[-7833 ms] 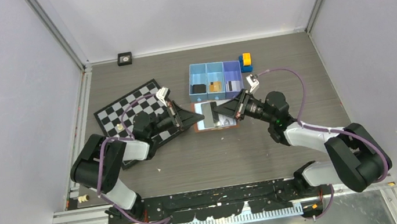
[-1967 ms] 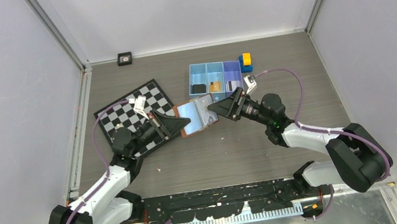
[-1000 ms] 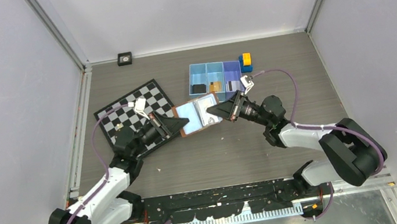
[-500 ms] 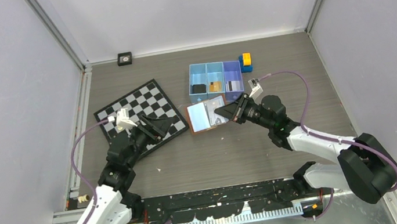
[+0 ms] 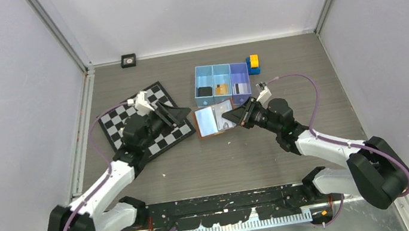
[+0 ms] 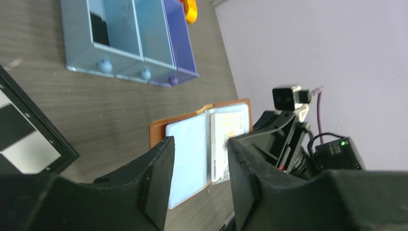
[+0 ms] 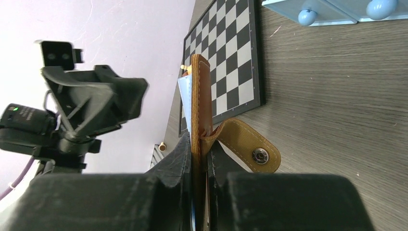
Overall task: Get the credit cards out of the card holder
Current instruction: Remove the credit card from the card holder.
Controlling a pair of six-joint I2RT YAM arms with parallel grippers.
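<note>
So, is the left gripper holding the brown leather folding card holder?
No, the left gripper is open over the black-and-white chessboard, apart from the card holder.

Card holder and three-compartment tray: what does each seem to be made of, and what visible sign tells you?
Card holder: looks like brown leather or imitation leather, matt, with stitching along its edge and a metal-looking snap stud. Tray: probably plastic, with smooth, faintly glossy walls in even blue and purple.
</note>
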